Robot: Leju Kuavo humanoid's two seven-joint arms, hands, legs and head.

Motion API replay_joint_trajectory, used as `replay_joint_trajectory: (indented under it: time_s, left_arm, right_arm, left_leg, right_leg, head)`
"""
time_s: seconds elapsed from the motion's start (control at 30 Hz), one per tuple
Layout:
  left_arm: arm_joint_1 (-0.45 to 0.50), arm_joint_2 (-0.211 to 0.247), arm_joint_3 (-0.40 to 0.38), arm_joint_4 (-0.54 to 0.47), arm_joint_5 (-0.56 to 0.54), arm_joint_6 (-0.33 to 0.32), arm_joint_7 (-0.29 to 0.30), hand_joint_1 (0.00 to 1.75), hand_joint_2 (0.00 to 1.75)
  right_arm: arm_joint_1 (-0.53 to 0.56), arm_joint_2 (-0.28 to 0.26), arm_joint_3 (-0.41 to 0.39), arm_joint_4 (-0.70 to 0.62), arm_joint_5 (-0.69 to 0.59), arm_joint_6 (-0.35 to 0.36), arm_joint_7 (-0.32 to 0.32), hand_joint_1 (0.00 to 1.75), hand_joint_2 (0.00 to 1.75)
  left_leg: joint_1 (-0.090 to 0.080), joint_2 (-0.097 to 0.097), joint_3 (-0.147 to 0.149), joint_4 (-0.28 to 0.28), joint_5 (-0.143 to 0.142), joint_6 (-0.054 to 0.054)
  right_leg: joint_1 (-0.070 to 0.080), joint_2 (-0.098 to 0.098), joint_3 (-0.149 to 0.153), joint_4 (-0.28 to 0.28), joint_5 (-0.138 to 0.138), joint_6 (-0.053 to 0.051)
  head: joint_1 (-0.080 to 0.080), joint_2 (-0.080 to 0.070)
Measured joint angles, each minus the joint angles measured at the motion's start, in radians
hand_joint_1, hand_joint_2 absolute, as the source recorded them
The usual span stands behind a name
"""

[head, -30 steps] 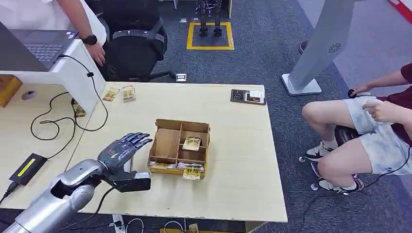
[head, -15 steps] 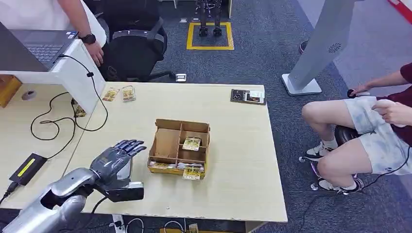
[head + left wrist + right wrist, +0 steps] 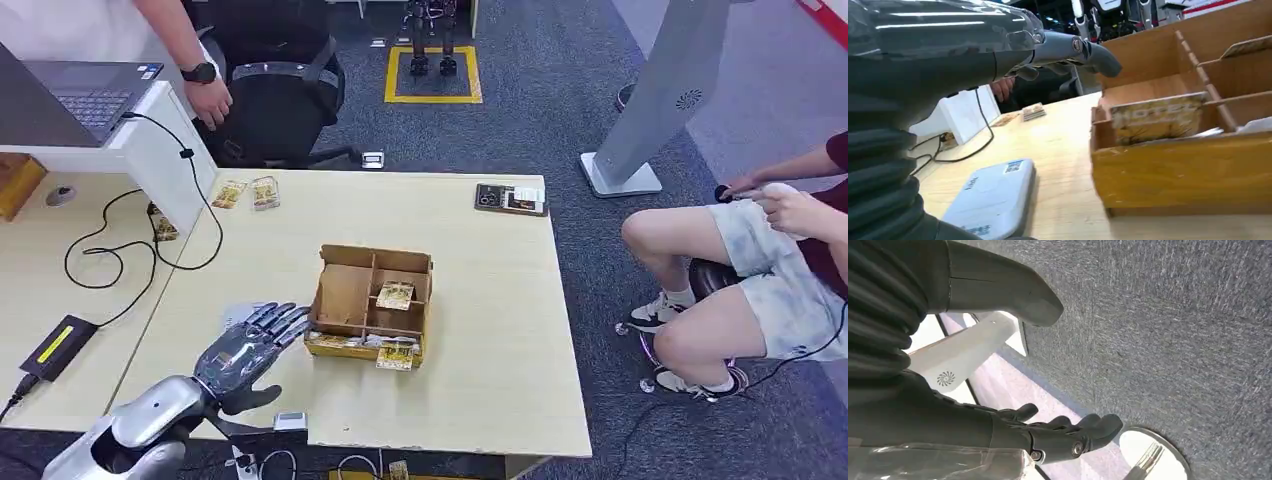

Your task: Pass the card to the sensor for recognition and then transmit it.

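The pale wooden table point(image 3: 480, 300) takes up most of the space in front of the robot, with a white raised counter point(image 3: 150, 150) at its far left corner carrying a laptop point(image 3: 85, 90). A person in shorts point(image 3: 740, 270) sits on a stool off to the right, and another person's hand point(image 3: 208, 100) hangs by a black office chair point(image 3: 275, 100) beyond the table. Near the middle of the table sits a cardboard divider box point(image 3: 370, 300), with one card point(image 3: 394, 295) lying in a compartment on its right and more cards tucked along its near edge point(image 3: 396, 353). The robot's left hand point(image 3: 245, 345) hovers low just left of the box, fingers spread and holding nothing. Under it lies a flat white sensor pad point(image 3: 993, 200), well seen from the left wrist. The right hand point(image 3: 1058, 432) hangs over grey carpet, fingers loosely extended and empty. Two loose cards point(image 3: 250, 192) rest near the table's far left edge, and a dark card reader point(image 3: 511, 199) at the far right edge.
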Motion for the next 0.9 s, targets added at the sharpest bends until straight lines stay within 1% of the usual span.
replay_joint_trajectory:
  time_s: [0.07, 0.2, 0.4, 0.57, 0.73, 0.9]
  left_arm:
    - [-0.01, -0.032, 0.0, 0.0, -0.001, -0.001, -0.011, 0.0, 1.75]
    - [-0.033, -0.081, 0.0, 0.008, -0.001, -0.003, -0.013, 0.0, 1.75]
    - [-0.065, -0.138, 0.0, 0.038, 0.008, -0.006, -0.015, 0.0, 1.75]
    - [-0.089, -0.186, 0.0, 0.079, 0.023, -0.012, -0.03, 0.0, 1.75]
    - [-0.111, -0.222, -0.001, 0.119, 0.031, -0.021, -0.03, 0.0, 1.75]
    - [-0.13, -0.242, -0.011, 0.155, 0.047, -0.033, -0.031, 0.0, 1.75]
  right_arm:
    - [-0.002, 0.0, 0.006, 0.0, 0.0, 0.004, 0.006, 0.0, 1.75]
    - [-0.008, 0.0, 0.019, 0.0, 0.0, 0.005, 0.014, 0.0, 1.75]
    - [-0.018, 0.0, 0.037, 0.0, 0.0, 0.005, 0.029, 0.0, 1.75]
    - [-0.022, -0.001, 0.05, 0.001, 0.0, 0.005, 0.036, 0.0, 1.75]
    - [-0.029, -0.001, 0.063, 0.003, 0.0, 0.005, 0.04, 0.0, 1.75]
    - [-0.037, -0.002, 0.07, 0.009, 0.0, 0.003, 0.042, 0.0, 1.75]
  left_leg:
    - [0.0, 0.0, 0.0, 0.0, 0.0, 0.0]
    - [0.0, 0.0, 0.0, 0.0, 0.0, 0.0]
    - [0.0, 0.0, 0.0, 0.0, 0.0, 0.0]
    - [0.0, 0.0, 0.0, 0.0, 0.0, 0.0]
    - [0.0, 0.0, 0.0, 0.0, 0.0, 0.0]
    - [0.0, 0.0, 0.0, 0.0, 0.0, 0.0]
  right_leg:
    - [0.0, 0.0, 0.0, 0.0, 0.0, 0.0]
    - [0.0, 0.0, 0.0, 0.0, 0.0, 0.0]
    - [0.0, 0.0, 0.0, 0.0, 0.0, 0.0]
    - [0.0, 0.0, 0.0, 0.0, 0.0, 0.0]
    - [0.0, 0.0, 0.0, 0.0, 0.0, 0.0]
    - [0.0, 0.001, 0.0, 0.0, 0.0, 0.0]
  head:
    - [0.0, 0.0]
    - [0.0, 0.0]
    - [0.0, 0.0]
    - [0.0, 0.0]
    - [0.0, 0.0]
    - [0.0, 0.0]
